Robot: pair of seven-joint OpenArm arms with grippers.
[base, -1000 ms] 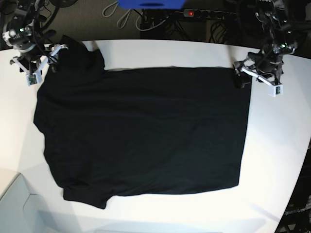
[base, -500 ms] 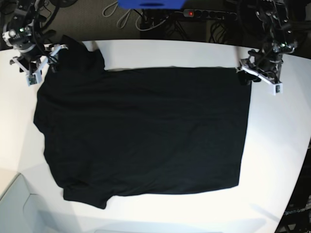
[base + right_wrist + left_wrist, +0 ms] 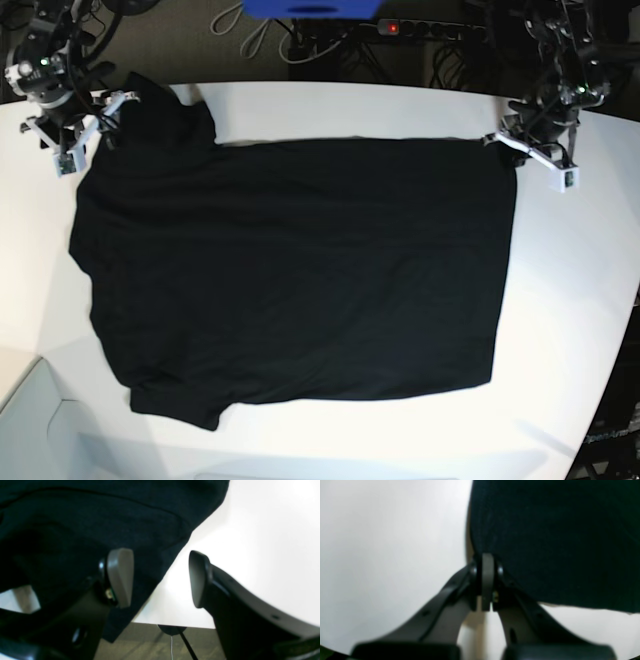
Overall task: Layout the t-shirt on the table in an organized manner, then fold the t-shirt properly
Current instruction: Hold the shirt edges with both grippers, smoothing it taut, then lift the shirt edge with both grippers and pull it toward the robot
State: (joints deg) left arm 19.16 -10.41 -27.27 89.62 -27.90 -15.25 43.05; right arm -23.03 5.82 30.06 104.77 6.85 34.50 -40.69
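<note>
Your shirt (image 3: 290, 270) lies spread flat on the white surface (image 3: 570, 300), plain black side up, and it covers most of the middle. One sleeve points to the far left corner in the base view, and the straight hem runs along the right side.

Your left gripper (image 3: 487, 580) is at the far hem corner. Its fingers (image 3: 487, 567) are pressed together, and the tips touch the shirt's edge; you cannot tell if cloth is caught between them.

Your right gripper (image 3: 160, 577) is at the sleeve by the surface's edge. Its fingers (image 3: 120, 576) are spread wide: one is over the sleeve cloth, the other over bare surface.
</note>
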